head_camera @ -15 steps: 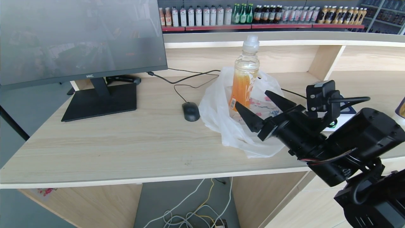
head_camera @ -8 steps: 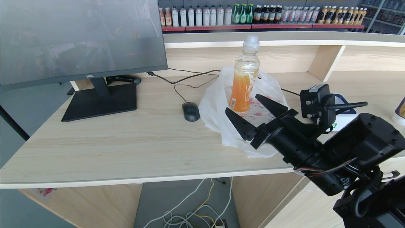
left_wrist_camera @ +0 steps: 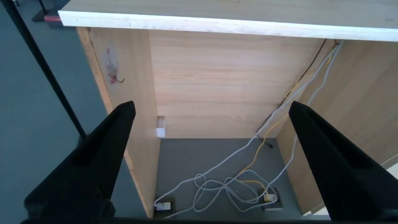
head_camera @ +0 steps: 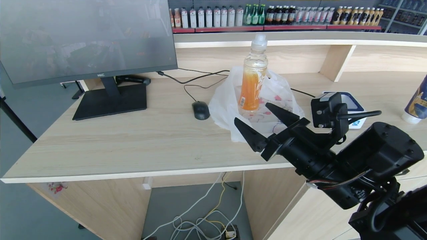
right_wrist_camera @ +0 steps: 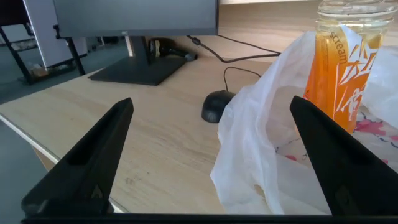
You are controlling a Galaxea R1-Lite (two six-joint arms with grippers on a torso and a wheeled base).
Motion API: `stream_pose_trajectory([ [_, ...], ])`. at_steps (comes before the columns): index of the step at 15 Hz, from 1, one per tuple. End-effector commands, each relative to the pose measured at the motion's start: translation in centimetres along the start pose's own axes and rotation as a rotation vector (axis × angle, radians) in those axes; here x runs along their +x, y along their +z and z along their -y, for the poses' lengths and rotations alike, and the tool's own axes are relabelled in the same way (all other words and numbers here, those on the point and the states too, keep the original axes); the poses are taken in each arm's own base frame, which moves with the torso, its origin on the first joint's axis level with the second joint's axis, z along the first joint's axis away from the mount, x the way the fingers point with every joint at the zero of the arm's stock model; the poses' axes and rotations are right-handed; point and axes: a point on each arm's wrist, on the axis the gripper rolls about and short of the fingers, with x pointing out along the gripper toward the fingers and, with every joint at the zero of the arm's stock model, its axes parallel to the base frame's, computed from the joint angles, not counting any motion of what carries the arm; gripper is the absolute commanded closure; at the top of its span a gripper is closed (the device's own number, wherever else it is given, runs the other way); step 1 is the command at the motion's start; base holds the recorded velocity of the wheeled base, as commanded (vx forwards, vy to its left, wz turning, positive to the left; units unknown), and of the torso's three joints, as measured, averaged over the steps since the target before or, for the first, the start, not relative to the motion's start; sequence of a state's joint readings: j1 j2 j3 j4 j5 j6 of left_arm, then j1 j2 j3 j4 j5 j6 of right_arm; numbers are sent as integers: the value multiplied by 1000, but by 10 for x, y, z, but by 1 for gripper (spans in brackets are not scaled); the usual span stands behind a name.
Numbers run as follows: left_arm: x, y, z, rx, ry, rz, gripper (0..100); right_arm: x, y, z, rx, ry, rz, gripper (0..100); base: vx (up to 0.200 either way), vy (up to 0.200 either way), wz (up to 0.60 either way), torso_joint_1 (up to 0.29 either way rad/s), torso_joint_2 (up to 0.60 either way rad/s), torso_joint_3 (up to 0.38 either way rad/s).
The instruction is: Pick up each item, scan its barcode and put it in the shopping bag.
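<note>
An orange drink bottle (head_camera: 252, 80) with a white cap stands upright in the crumpled white shopping bag (head_camera: 224, 111) on the wooden counter (head_camera: 133, 140). My right gripper (head_camera: 254, 115) hovers open just in front of the bag, near the counter's front edge, with nothing between its fingers. In the right wrist view the bottle (right_wrist_camera: 345, 68) and bag (right_wrist_camera: 261, 155) lie ahead of the open right gripper (right_wrist_camera: 211, 102). My left gripper (left_wrist_camera: 211, 107) hangs open below counter height, facing the space under the counter. A blue-and-white scanner (head_camera: 353, 106) lies right of the bag.
A monitor (head_camera: 86, 36) on a black stand occupies the counter's left, with a black mouse (head_camera: 200, 110) beside the bag. Another bottle (head_camera: 416, 101) stands at the far right. Cables (left_wrist_camera: 236, 180) lie on the floor under the counter. Shelves of drinks (head_camera: 273, 15) line the back.
My open right gripper has drawn back from the bottle toward the counter's front edge. The head camera has shifted too, and the counter now looks a little farther off.
</note>
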State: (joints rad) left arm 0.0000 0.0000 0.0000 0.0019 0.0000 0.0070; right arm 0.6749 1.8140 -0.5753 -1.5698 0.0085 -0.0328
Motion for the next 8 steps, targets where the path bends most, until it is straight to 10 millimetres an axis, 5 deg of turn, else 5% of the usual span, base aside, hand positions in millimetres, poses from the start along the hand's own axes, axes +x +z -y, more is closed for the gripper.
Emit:
stream_pose_trajectory([
  [1, 0, 0, 0, -4, 2, 0, 0, -4, 2, 0, -1, -1, -3, 0, 0, -200, 0, 2, 2, 7],
  [8, 0, 0, 0, -16, 2, 0, 0, -33, 15, 16, -20, -56, -14, 0, 0, -200, 0, 2, 5, 2],
])
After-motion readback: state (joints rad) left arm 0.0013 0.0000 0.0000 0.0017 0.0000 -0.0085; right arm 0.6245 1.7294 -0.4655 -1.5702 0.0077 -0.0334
